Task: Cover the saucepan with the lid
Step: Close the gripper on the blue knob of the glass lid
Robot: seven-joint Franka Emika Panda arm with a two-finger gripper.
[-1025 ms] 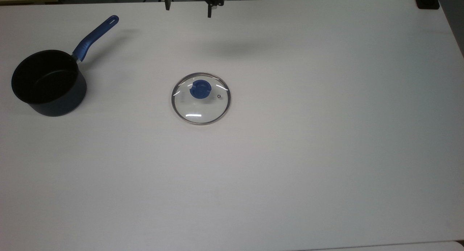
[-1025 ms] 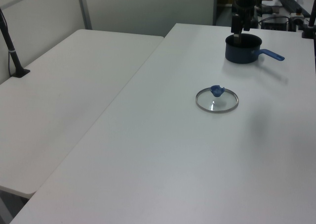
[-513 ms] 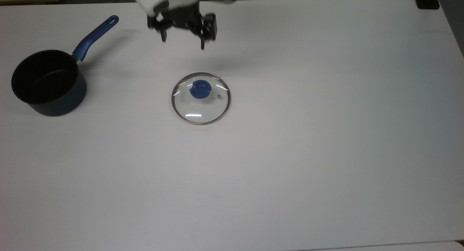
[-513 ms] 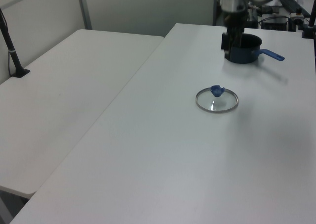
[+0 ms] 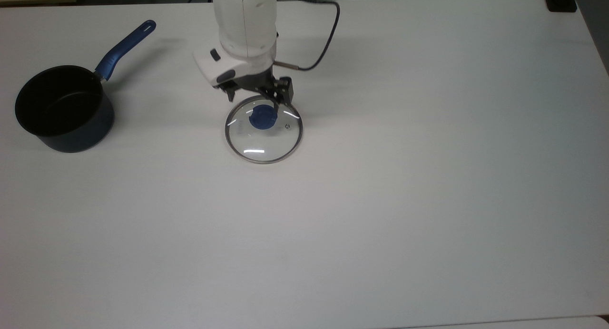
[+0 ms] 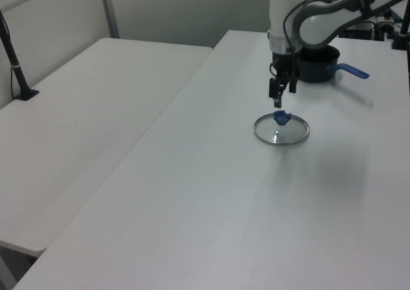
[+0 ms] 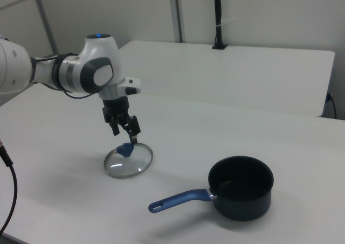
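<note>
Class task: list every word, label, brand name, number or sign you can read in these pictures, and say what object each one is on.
None can be read. The lid, the saucepan, the table and the arm's gripper carry no legible word, number or sign; faint grey marks on the lid's glass are too blurred to read.

Two white tables (image 6: 96,111) stand against pale partition walls (image 6: 192,8).

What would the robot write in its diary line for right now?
phase: reaching for lid | gripper: open, above knob | lid: flat on table | saucepan: empty, apart from lid
</note>
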